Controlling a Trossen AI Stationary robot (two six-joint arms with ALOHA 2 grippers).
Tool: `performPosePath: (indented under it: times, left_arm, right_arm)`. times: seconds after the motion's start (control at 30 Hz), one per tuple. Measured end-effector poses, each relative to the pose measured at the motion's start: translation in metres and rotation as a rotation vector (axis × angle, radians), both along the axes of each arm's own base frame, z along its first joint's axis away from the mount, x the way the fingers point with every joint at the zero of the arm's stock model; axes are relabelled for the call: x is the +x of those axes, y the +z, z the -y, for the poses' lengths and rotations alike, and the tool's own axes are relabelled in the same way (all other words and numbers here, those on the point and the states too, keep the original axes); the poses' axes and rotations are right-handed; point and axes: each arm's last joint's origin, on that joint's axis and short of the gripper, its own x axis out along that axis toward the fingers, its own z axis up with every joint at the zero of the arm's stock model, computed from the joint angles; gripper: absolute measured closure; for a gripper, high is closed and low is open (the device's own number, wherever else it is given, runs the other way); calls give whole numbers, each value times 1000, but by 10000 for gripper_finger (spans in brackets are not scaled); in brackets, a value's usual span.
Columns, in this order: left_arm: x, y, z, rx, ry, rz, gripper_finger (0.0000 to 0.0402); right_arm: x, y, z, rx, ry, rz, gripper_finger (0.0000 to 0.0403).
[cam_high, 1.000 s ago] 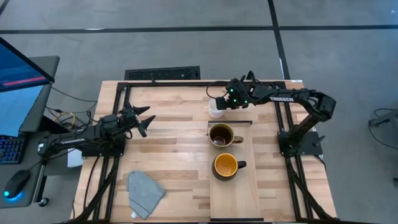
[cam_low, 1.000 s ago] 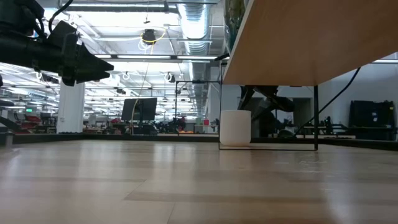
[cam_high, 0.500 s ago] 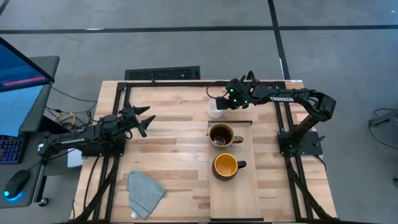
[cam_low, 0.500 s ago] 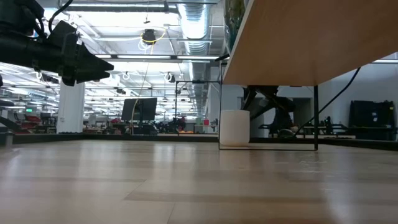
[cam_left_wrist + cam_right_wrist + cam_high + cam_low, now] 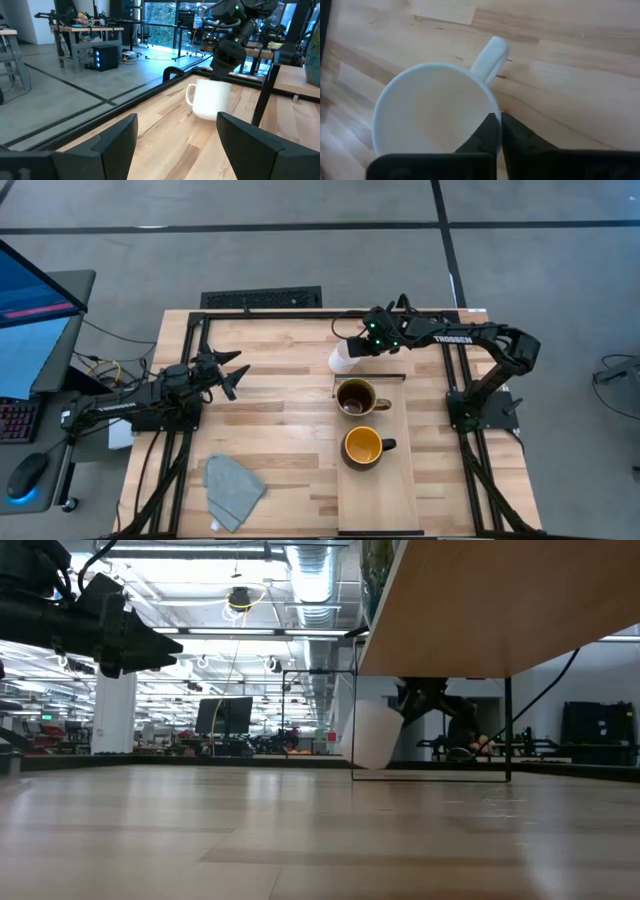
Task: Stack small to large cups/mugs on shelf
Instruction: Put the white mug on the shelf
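Note:
The white mug (image 5: 342,358) hangs tilted just beyond the far end of the pale shelf (image 5: 378,490), with my right gripper (image 5: 354,350) shut on it. It also shows in the low view, white mug (image 5: 372,735). The dark brown mug (image 5: 355,398) and the yellow-inside mug (image 5: 364,446) stand upright on the shelf. My left gripper (image 5: 235,370) is open over the table's left half, far from the mugs, with nothing between its fingers. My right gripper holds the white mug by its rim (image 5: 489,111), a little round from the handle (image 5: 490,54). One finger is inside the mug and one outside. The fingers come from above, slanting in from the table's right. The mug hangs tilted, its base just off the table.
A grey-blue cloth (image 5: 233,488) lies near the table's front left. The shelf is a raised board on a dark frame (image 5: 508,730), its underside (image 5: 480,610) above the tabletop. A dark frame rail runs along the table's far edge (image 5: 260,312).
My right gripper has shut on the white mug's rim. The mug, which stood upright on the table, has tipped over and come up a little, its base swinging toward the table's left.

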Motion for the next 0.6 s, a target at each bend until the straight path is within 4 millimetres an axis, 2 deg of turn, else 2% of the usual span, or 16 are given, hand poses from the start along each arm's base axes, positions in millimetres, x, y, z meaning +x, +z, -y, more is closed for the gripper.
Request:
performPosePath:
  times: [0.17, 0.6]
  left_arm:
    - [0, 0, 0, 6, 0, -4, 141]
    - [0, 0, 0, 9, 2, -6, 141]
  right_arm:
    - [0, 0, 0, -11, 16, -3, 394]
    - [2, 5, -4, -20, 34, 17, 394]
